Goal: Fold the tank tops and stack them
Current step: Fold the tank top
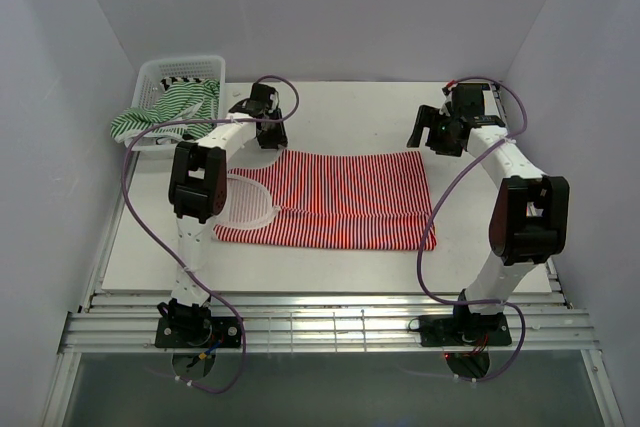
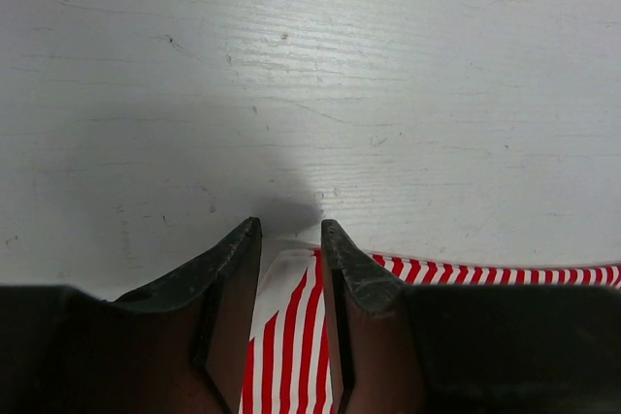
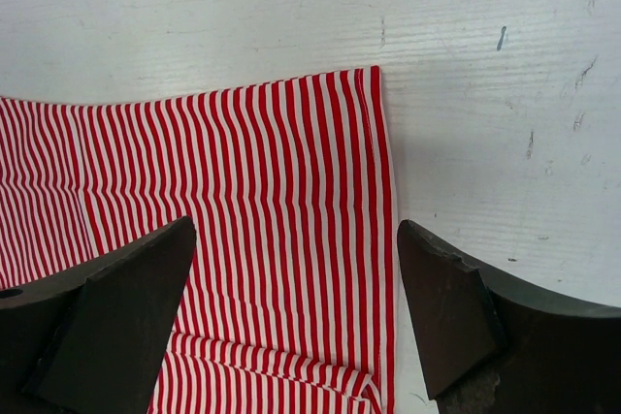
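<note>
The red-and-white tank top (image 1: 340, 197) lies spread flat across the middle of the table, with a fold along its near edge. At its far left corner my left gripper (image 1: 268, 137) points down, jaws narrowed on a strap of the red-and-white top (image 2: 291, 336) that fills the gap between the fingers (image 2: 359, 269). My right gripper (image 3: 296, 230) hovers open over the top's far right corner (image 3: 374, 79), with the striped cloth (image 3: 243, 172) below only the left finger. The green-and-white tank top (image 1: 165, 112) hangs over the front of the basket, and a bit of black-and-white stripe (image 1: 180, 82) shows inside.
The white mesh basket (image 1: 205, 62) stands at the table's far left corner. White walls close in the back and both sides. Bare white tabletop (image 2: 310, 94) lies beyond the red top's far edge.
</note>
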`<action>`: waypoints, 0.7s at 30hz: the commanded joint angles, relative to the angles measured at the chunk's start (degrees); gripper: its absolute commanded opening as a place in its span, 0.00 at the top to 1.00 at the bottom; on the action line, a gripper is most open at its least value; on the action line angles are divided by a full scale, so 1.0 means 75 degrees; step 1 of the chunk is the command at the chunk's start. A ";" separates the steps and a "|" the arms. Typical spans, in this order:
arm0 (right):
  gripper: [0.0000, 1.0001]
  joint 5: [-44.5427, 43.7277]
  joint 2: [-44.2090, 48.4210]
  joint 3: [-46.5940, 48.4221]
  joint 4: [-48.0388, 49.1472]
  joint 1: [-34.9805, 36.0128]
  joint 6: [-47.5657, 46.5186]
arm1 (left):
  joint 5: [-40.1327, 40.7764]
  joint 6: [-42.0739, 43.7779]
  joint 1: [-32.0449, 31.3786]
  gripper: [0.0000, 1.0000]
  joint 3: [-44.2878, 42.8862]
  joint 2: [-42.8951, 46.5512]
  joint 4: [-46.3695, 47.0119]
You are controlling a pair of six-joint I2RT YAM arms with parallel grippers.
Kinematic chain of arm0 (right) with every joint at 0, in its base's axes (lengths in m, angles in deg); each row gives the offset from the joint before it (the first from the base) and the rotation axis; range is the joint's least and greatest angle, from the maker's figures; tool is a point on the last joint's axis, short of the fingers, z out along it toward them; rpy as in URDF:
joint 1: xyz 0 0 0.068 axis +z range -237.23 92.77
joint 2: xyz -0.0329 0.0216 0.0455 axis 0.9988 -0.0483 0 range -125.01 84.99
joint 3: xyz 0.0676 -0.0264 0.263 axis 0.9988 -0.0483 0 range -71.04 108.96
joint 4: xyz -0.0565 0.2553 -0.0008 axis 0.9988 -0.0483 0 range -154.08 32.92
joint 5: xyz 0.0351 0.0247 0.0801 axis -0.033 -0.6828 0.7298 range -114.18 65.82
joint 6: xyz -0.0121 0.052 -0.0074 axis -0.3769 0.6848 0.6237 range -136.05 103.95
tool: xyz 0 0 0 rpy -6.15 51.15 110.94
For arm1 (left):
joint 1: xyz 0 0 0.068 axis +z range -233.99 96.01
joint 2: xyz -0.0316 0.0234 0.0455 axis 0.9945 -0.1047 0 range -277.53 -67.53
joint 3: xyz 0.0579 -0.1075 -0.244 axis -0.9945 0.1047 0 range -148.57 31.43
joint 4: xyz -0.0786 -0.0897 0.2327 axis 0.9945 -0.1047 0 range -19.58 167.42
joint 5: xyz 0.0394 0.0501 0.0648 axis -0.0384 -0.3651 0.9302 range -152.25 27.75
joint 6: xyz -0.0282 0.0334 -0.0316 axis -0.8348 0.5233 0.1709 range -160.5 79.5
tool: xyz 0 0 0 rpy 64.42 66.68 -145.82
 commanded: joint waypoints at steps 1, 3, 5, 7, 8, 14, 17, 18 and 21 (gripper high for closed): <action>0.10 -0.0072 -0.0055 0.0018 -0.0066 -0.0045 -0.0080 | -0.0012 -0.0071 -0.0139 0.58 0.0424 0.0227 -0.0463; 0.10 -0.0060 -0.0066 0.0018 -0.0077 -0.0045 -0.0091 | 0.0058 -0.0071 -0.0127 0.62 0.0471 0.0239 -0.0509; 0.10 -0.0061 -0.0043 0.0007 -0.0077 -0.0057 -0.0080 | 0.0000 -0.0036 -0.0150 0.64 0.0495 0.0250 -0.0509; 0.10 -0.0060 -0.0054 0.0007 -0.0077 -0.0057 -0.0091 | -0.0001 -0.0001 -0.0174 0.67 0.0518 0.0297 -0.0521; 0.10 -0.0060 -0.0055 0.0007 -0.0077 -0.0057 -0.0091 | 0.0011 -0.0001 -0.0209 0.68 0.0530 0.0309 -0.0533; 0.10 -0.0060 -0.0101 0.0018 -0.0077 -0.0069 -0.0080 | 0.0210 0.0023 -0.0244 0.87 0.0600 0.0286 -0.0568; 0.10 -0.0072 -0.0160 0.0065 -0.0077 -0.0080 -0.0091 | 0.0222 0.0011 -0.0244 1.00 0.0554 0.0286 -0.0568; 0.10 -0.0061 -0.0195 0.0100 -0.0077 -0.0081 -0.0103 | 0.0222 0.0000 -0.0244 1.00 0.0530 0.0297 -0.0557; 0.10 -0.0049 -0.0347 0.0310 -0.0077 -0.0081 -0.0115 | 0.0468 -0.0071 -0.0244 1.00 0.0565 0.0414 -0.0405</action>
